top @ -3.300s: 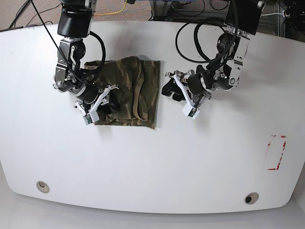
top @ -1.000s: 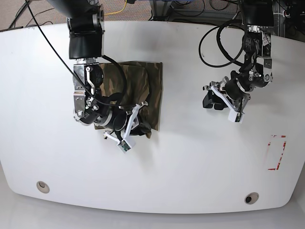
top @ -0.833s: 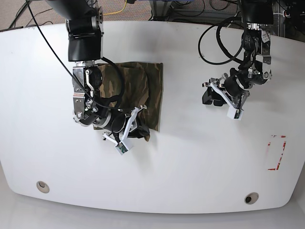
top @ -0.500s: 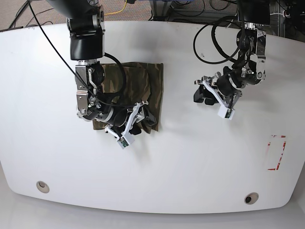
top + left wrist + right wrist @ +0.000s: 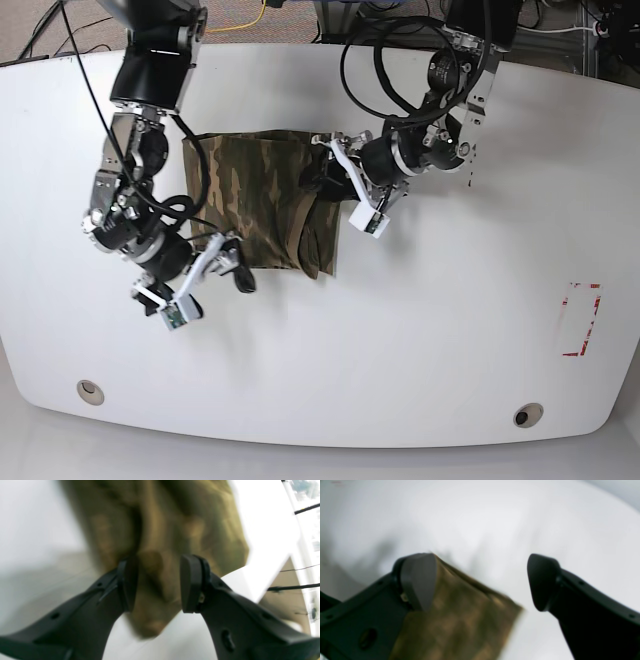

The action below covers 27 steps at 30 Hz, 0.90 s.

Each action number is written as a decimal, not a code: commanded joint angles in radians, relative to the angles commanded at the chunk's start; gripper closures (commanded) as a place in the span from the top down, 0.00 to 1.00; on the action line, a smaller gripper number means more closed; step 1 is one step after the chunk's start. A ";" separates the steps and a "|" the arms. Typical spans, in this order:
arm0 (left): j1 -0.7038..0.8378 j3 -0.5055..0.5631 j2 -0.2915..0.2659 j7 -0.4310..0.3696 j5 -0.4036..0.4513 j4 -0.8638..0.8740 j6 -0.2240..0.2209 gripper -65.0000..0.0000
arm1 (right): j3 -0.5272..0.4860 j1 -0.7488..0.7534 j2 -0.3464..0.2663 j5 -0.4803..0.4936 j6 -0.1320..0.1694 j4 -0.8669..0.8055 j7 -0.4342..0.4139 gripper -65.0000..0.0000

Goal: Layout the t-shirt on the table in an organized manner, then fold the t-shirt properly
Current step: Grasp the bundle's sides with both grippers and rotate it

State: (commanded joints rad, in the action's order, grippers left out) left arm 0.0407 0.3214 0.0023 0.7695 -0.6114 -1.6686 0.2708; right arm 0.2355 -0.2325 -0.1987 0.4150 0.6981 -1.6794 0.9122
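1. Right gripper (image 5: pixel 215 270), near-left: jaws apart, off the cloth's near-left corner.
2. T-shirt (image 5: pixel 262 200) lies far-left of centre on the table (image 5: pixel 420 330), a folded rectangle with an untidy right edge; folding seems unfinished.
3. Left gripper (image 5: pixel 325 180): jaws apart, straddling that right edge.

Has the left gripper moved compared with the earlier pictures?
Yes. The left gripper has moved across the table, away from the red tape outline, to the t-shirt.
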 joint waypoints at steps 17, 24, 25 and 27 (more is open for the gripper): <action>-0.023 0.078 -0.048 -0.006 0.114 0.121 0.000 0.39 | -0.008 0.006 -0.118 -0.008 0.000 0.488 -0.305 0.17; -0.054 0.058 0.034 -0.006 0.114 0.158 0.000 0.39 | -0.008 0.043 -0.141 -0.009 0.000 0.578 -0.411 0.17; -0.060 0.055 0.041 -0.005 0.114 0.160 0.000 0.39 | -0.008 0.055 -0.140 -0.009 0.000 0.577 -0.419 0.17; -0.071 0.058 0.063 -0.005 0.114 0.161 0.000 0.39 | -0.008 0.077 -0.141 -0.002 0.000 0.575 -0.420 0.17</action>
State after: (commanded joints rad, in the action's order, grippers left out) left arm -0.0299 0.3798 0.0652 0.7649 -0.4979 -1.5075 0.2708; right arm 0.2279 -0.1557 -0.3399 0.4135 0.6981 -1.1040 0.4918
